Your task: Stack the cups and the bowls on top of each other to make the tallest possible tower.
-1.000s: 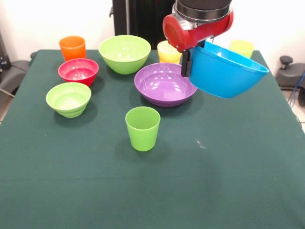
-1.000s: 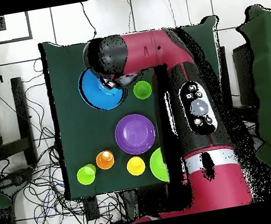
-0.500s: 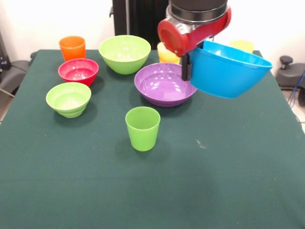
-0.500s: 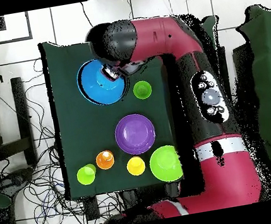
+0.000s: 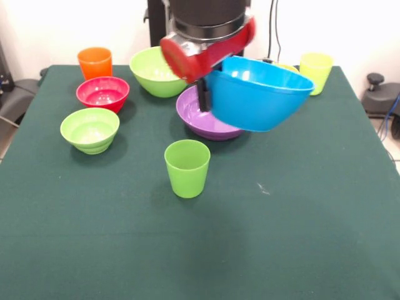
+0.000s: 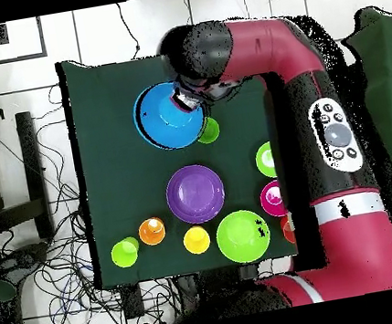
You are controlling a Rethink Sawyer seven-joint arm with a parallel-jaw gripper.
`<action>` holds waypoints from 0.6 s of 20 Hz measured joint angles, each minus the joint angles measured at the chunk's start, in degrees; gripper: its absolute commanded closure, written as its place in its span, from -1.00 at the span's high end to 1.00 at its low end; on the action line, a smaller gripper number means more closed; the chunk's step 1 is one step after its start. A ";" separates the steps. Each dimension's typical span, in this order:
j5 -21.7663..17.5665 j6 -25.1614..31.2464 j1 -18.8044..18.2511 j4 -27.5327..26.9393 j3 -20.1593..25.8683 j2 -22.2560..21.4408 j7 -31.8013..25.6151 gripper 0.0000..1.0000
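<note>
The large blue bowl (image 5: 259, 94) hangs in the air, tilted so its mouth faces up and slightly toward the camera in the front view, its body covering the right part of the wide purple bowl (image 5: 199, 112) that sits on the counter (image 5: 300, 212) behind and below it. The gripper (image 5: 203, 99) is clamped on the blue bowl's left rim, one black finger (image 5: 203, 100) running down the outside wall. The red and black arm (image 6: 322, 120) reaches from the robot's base along one side of the counter and bends across it, its wrist beside the bowl's upper right edge in the overhead view, where the blue bowl (image 6: 169, 116) partly overlaps the green ribbed cup (image 6: 208, 131). In the front view that green cup (image 5: 187, 168) stands upright on the counter, in front of the purple bowl and below the lifted bowl, clear of both. To the left stand the small lime green bowl (image 5: 90, 129), the small red bowl (image 5: 102, 93) just behind it, the orange cup (image 5: 95, 62) at the far corner, and the large lime green bowl (image 5: 159, 70), partly hidden by the arm's red wrist. A yellow-green cup (image 5: 315, 72) stands near the far right edge. Nothing is stacked; every piece rests singly on the counter. The near half of the green cloth, and the right side beyond the blue bowl, lie open.
</note>
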 measured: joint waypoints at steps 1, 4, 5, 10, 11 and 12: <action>-0.18 0.19 -0.25 -0.19 0.12 0.16 -0.20 -1.00; -1.41 0.97 -1.41 -1.29 0.64 1.23 -0.91 -1.00; -1.88 1.18 -1.76 -1.93 0.78 1.84 -1.18 -1.00; -2.35 1.23 -2.38 -2.45 1.35 3.07 -1.76 -1.00; -2.36 1.23 -2.51 -2.45 1.49 3.31 -1.83 -1.00; -2.40 1.22 -2.80 -2.45 1.82 3.86 -1.92 -1.00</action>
